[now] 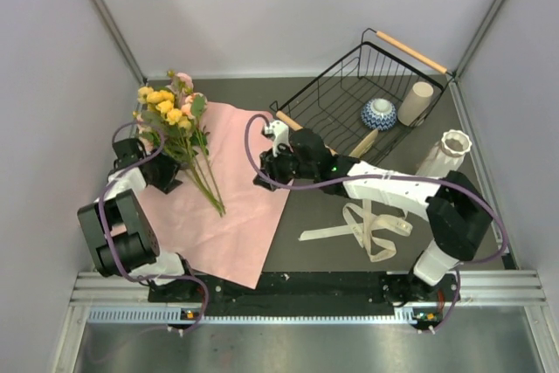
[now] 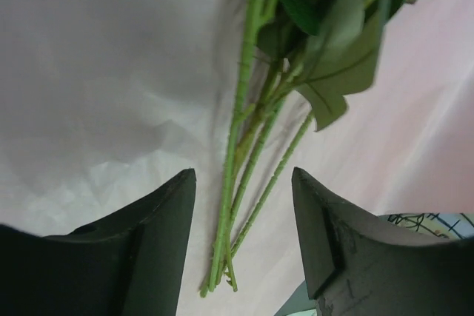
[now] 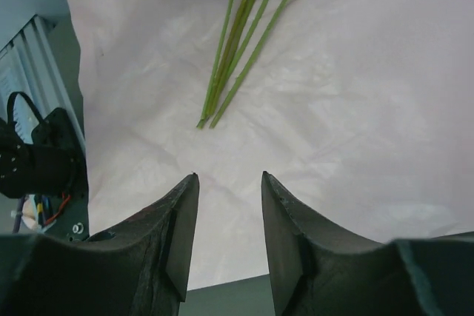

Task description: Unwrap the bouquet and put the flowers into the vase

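The bouquet is undone. Its pink wrapping paper [image 1: 240, 216] lies flat on the table, and the flowers [image 1: 170, 111] rest on it with yellow and pink blooms at the far left and green stems [image 1: 208, 188] running toward me. My left gripper [image 1: 170, 179] is down at the stems, open. In the left wrist view the stems [image 2: 237, 160] lie between its fingertips [image 2: 243, 175] with gaps on both sides. My right gripper [image 1: 264, 176] hovers open over the paper's right edge [image 3: 355, 109], nothing between its fingers [image 3: 229, 177]. The white ribbed vase [image 1: 445, 155] stands upright at the right.
A cream ribbon [image 1: 367, 226] lies loose on the dark table between the paper and the vase. A black wire basket [image 1: 336, 85] at the back holds a blue-and-white bowl [image 1: 378, 113] and a cream cup [image 1: 416, 102]. Walls close in on both sides.
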Controlling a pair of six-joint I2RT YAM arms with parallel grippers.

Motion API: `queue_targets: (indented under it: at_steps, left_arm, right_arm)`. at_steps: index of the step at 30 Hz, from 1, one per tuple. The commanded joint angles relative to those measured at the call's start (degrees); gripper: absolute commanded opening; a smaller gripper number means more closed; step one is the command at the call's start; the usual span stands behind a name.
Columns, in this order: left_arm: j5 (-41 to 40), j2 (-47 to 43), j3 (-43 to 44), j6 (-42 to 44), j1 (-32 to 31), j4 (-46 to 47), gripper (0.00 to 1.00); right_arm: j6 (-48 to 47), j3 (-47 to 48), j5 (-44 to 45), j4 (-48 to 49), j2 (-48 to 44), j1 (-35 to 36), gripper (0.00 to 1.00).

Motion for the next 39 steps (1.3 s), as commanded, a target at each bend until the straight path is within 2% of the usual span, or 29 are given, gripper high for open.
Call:
queue_targets:
  at_steps: [1,3,6,10,12,17,23,25,30,33,35,39]
  left_arm:
    - [0.1,-2.9,-3.2,-3.8,3.6,9.2,0.57]
    - [0.0,-2.4,-3.0,-3.9,4.0,10.9,0.51]
    - [0.7,0.5,-1.0,-4.3,4.0,12.1,0.48]
    - [1.0,2.5,-1.0,-5.7,3.8,16.2,0.35]
    - [0.1,3.1,-0.8,-5.6,3.4,16.0,0.34]
    - [-0.4,5.7,-2.0,-5.5,3.0,18.0,0.42]
    - [1.7,10.1,-3.1,-7.6,2.7,23.7,0.40]
    - [1.5,10.5,-3.2,-7.5,2.7,24.4,0.33]
    - [2.2,11.1,-2.9,-7.2,2.5,25.8,0.26]
    - [2.1,10.9,-2.1,-6.8,2.5,24.6,0.00]
    - [1.8,9.6,-2.2,-6.8,2.6,23.6,0.00]
    - [1.3,1.5,-3.5,-6.6,2.5,21.7,0.00]
  right_arm:
    - [-0.3,-6.9,2.5,6.5,-3.5,-0.6,0.41]
    - [0.1,-8.3,1.8,8.5,-4.5,-0.6,0.41]
    - [1.0,-9.8,0.4,11.2,-5.2,-0.6,0.41]
    - [1.8,-10.6,-1.7,12.8,-5.0,-0.6,0.41]
    - [2.0,-10.7,-2.8,13.9,-5.1,-0.7,0.41]
    - [2.8,-11.9,-3.9,15.6,-5.7,-0.6,0.41]
    - [2.7,-12.1,-4.0,16.1,-5.4,-0.6,0.41]
    - [2.9,-12.1,-4.3,16.3,-5.1,-0.6,0.41]
    - [3.3,-11.9,-4.7,16.5,-4.4,-0.6,0.41]
    - [3.3,-11.7,-4.7,16.2,-4.2,-0.6,0.41]
    - [3.2,-11.5,-4.3,15.7,-4.1,-0.6,0.41]
    - [2.6,-11.3,-3.2,14.7,-4.4,-0.7,0.41]
